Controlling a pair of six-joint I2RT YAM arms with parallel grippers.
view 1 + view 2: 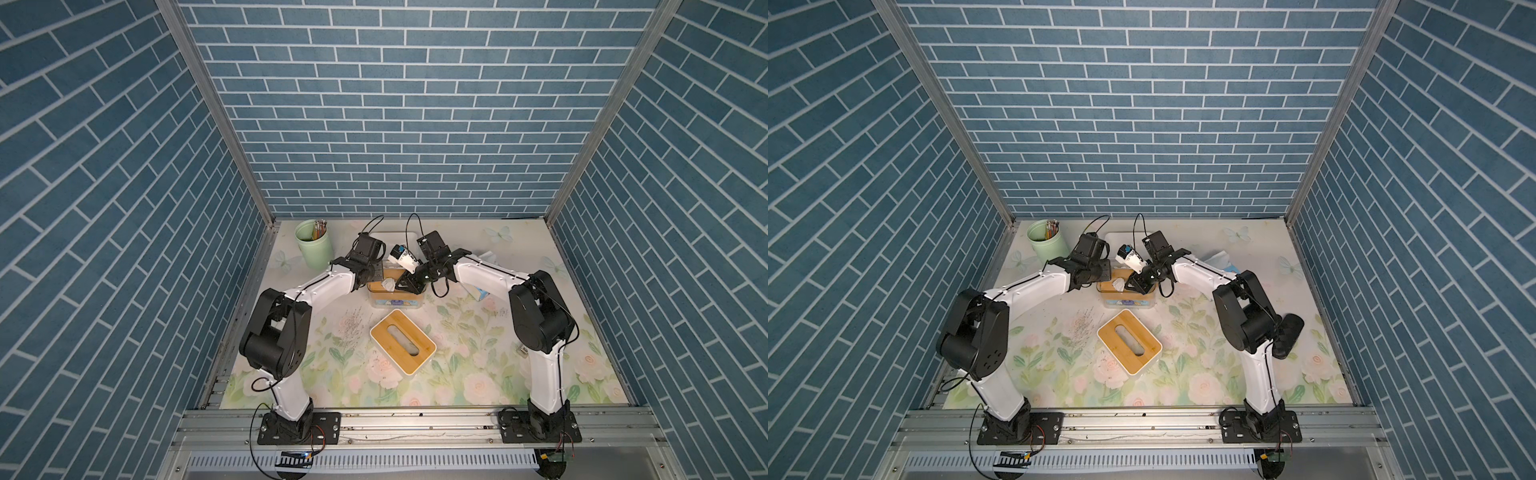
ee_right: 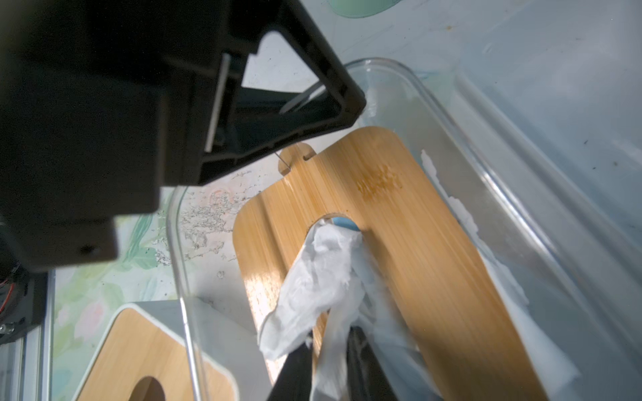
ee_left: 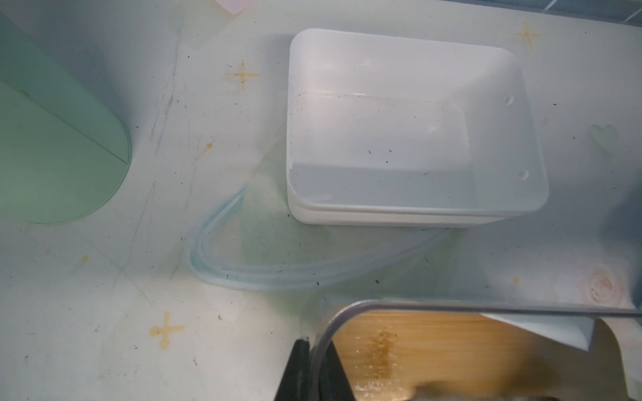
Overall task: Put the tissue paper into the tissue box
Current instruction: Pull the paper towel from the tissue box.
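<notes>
Top views both show the left claw [image 1: 375, 275] pinched narrow on one short end of the clear tissue box [image 1: 395, 302]. The right claw [image 1: 405, 284] dips over the middle of the box. Between the two claws, a crumpled tuft of tissue paper [image 1: 389, 284] stands on the box's bamboo lid [image 1: 379, 286], touching the right claw's tips. A white tissue box [image 1: 384, 328] with its own slotted wooden top lies well apart from both claws, toward the arm bases. A green cup [image 1: 314, 249] of pencils stands beyond the left claw on its outer side. Left wrist view shows the left claw [image 3: 316, 354] with one black finger on each side of the clear wall [image 3: 486, 307], closed tight on it. The bamboo lid [image 3: 434, 347] lies just inside that grip. A white tub [image 3: 410, 128] sits ahead of the claw and apart from the box, and the green cup [image 3: 52, 139] is off to one side. Right wrist view shows the right claw [image 2: 326, 347] drawn narrow around a strip of the tissue paper [image 2: 319, 270]. The strip runs from between the fingers up to the lid's slot [image 2: 342, 222], where its far end enters the box. The fingertips are blurred, yet paper clearly fills the gap between them.
</notes>
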